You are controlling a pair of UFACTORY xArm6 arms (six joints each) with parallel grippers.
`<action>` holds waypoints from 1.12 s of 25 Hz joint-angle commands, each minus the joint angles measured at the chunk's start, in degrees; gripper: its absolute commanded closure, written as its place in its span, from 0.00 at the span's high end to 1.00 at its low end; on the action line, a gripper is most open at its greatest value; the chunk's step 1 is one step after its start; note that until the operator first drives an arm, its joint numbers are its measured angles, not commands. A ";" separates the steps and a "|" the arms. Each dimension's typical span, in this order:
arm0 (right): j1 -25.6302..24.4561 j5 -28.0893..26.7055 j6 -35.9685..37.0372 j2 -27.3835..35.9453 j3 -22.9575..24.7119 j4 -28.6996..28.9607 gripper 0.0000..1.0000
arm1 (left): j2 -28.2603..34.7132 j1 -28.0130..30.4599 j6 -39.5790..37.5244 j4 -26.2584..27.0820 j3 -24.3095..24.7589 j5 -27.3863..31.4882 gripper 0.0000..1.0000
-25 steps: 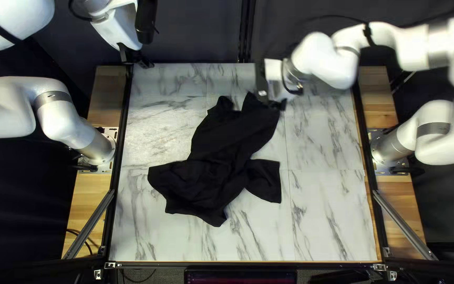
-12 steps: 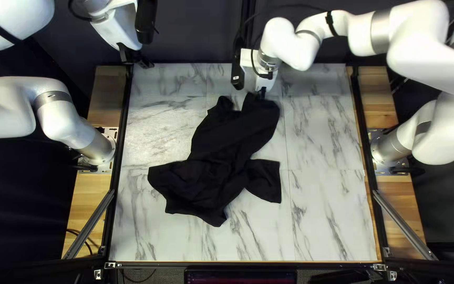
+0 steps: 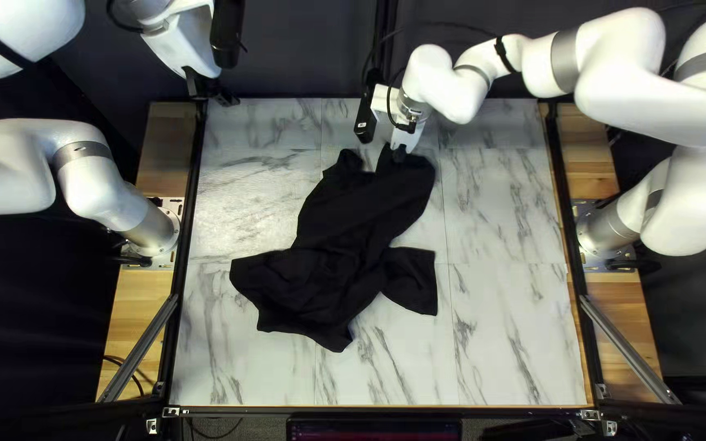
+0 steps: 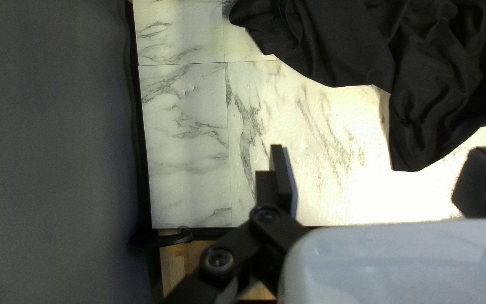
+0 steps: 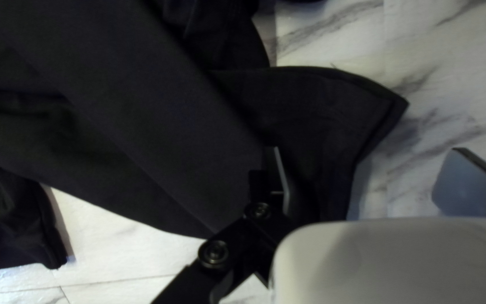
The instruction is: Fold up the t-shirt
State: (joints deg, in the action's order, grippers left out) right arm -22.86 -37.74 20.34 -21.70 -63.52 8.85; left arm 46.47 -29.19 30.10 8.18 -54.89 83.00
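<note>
Left gripper point(image 3: 212, 93) and right gripper point(image 3: 399, 153) gape wide

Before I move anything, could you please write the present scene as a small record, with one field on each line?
garment: black t-shirt, wrinkled, not neatly folded
surface: table with marble pattern
left hand: open, near the table's far left corner, holding nothing
right hand: open, at the t-shirt's far end; one finger over cloth, the other past its edge
contact of right hand with cloth: cannot tell
background: dark curtain
likely next step: perhaps the right hand grips that end
</note>
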 commanded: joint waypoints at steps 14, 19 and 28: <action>-0.71 -1.31 1.53 -3.05 -3.89 0.51 0.00 | 0.00 0.00 0.00 0.00 0.00 0.00 1.00; -1.00 -0.76 0.53 1.12 -0.25 -0.03 0.00 | 0.00 0.00 0.00 0.00 0.00 0.00 1.00; 0.21 -2.77 -6.50 14.70 6.07 -4.85 0.00 | 0.00 0.00 0.00 0.00 0.00 0.00 1.00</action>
State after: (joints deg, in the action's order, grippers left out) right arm -23.28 -39.45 16.40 -10.51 -58.68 6.01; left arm 46.47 -29.19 30.10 8.18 -54.89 83.00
